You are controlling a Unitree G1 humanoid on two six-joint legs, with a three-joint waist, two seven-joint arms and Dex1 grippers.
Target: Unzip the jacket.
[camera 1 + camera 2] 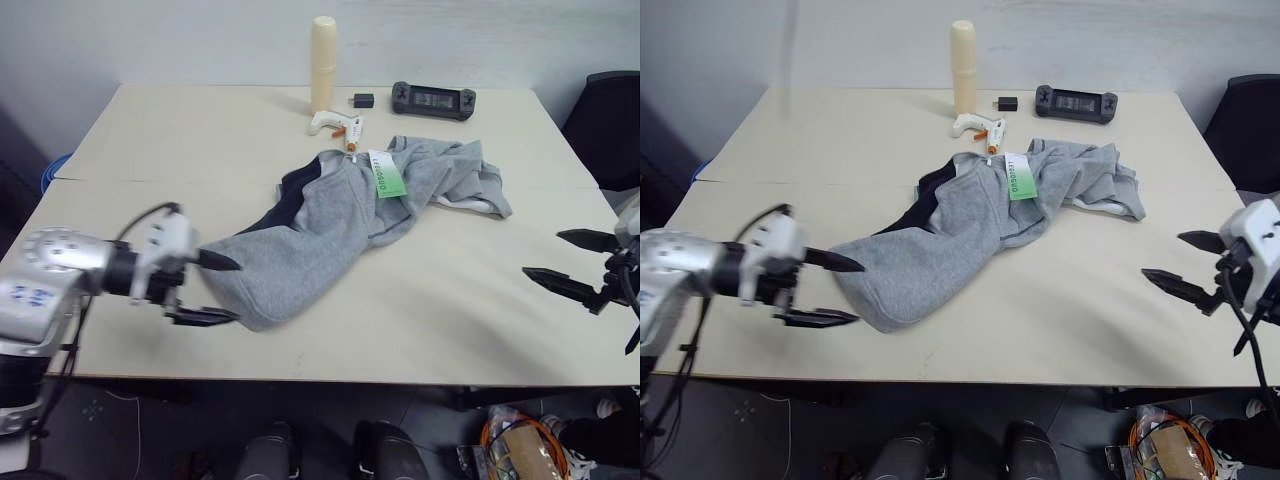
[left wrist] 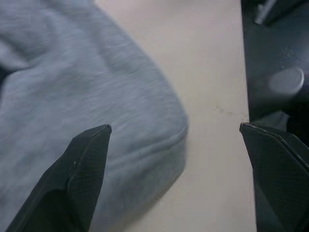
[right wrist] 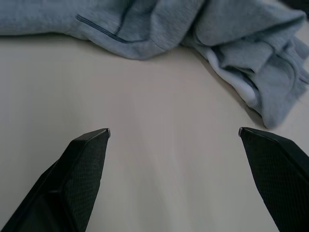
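- The jacket (image 1: 340,225) lies crumpled on the middle of the table (image 1: 180,150), running from a rounded grey end near the front edge back toward the right, where it bunches up.
- A strip of dark lining (image 1: 293,195) shows along its left side.
- A green-and-white tag (image 1: 385,173) lies on top of the jacket, near its far end.
- The left gripper (image 1: 220,290) points right at the near, rounded end of the jacket, fingers spread wide; one tip sits just at the fabric edge, the other lower, by the front of the table. Whether either tip touches the cloth cannot be told.
- In the left wrist view the grey hem (image 2: 159,145) lies between the spread fingers (image 2: 87,164), nothing pinched.
- The right gripper (image 1: 565,262) hovers over bare table at the right, well apart from the jacket, fingers spread and empty.
- At the back of the table stand a cream bottle (image 1: 323,62), a small white tool (image 1: 335,124) with an orange tip, a little black block (image 1: 363,100) and a black controller (image 1: 433,100).
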